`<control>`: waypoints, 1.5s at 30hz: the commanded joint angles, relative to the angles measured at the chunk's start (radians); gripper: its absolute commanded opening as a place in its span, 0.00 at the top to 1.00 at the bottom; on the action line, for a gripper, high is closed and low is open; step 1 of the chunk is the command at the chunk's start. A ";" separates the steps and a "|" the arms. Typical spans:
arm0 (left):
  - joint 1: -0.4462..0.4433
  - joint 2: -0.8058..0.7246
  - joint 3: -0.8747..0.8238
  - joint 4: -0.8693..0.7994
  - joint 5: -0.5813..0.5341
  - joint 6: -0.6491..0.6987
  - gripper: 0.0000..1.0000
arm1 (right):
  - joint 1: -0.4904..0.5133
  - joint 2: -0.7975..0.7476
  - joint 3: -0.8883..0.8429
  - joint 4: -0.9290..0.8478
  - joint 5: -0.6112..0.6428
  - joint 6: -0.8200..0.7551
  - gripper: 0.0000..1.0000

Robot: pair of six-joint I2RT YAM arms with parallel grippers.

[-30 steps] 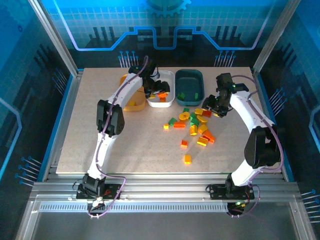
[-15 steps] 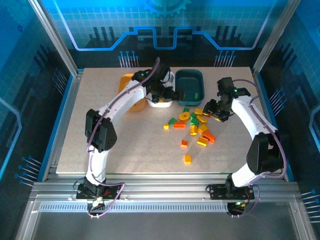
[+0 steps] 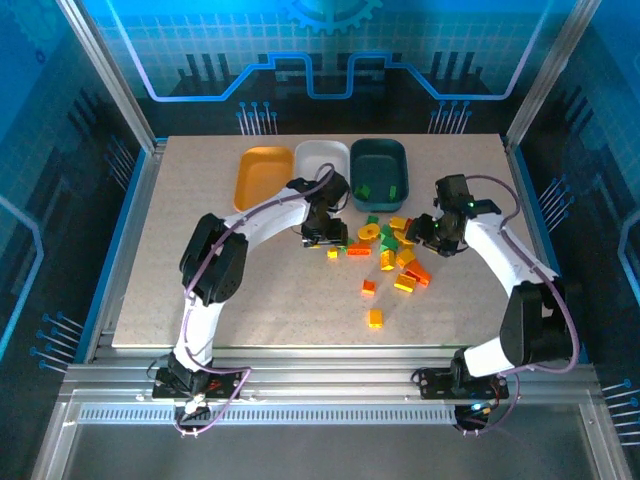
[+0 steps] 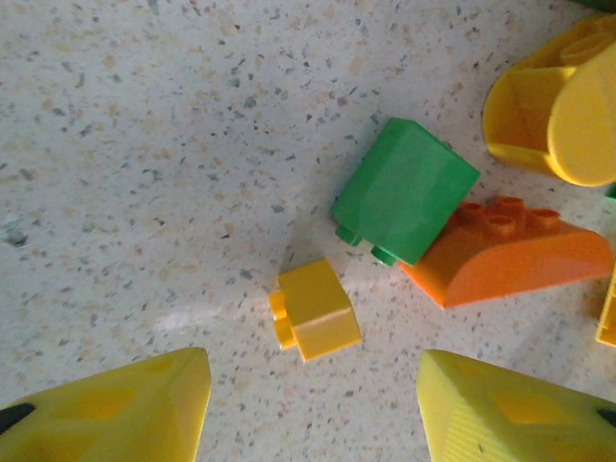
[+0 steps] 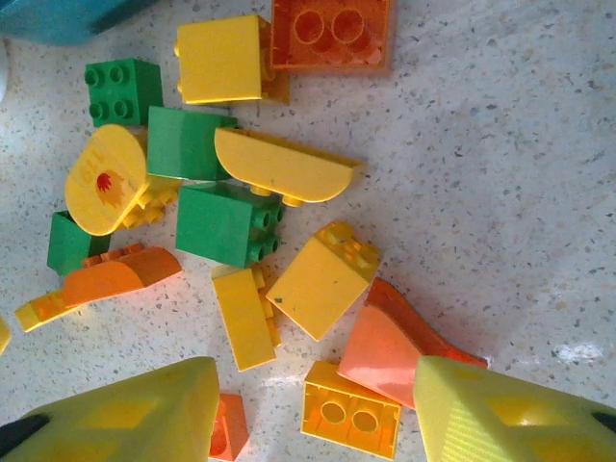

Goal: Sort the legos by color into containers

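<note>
The legos lie scattered mid-table in front of the containers: an orange-yellow tray, a white tray and a teal tray holding two green bricks. My left gripper hovers open at the pile's left edge. Its fingers stand on either side below a small yellow brick, with a green brick and an orange curved brick beyond. My right gripper is open over the pile's right side, above a yellow two-hole brick and an orange-red slope.
Stray bricks lie nearer the front: an orange one and a yellow one. A metal frame borders the table, whose left and front parts are bare. The left arm's links arc across in front of the white tray.
My left gripper left the white tray and swung down to the table at the pile's left edge. My right gripper dropped slightly toward the pile.
</note>
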 commanded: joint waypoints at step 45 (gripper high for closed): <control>0.420 0.013 0.184 0.073 -0.118 0.145 0.72 | 0.068 -0.228 -0.219 0.213 0.065 -0.054 0.39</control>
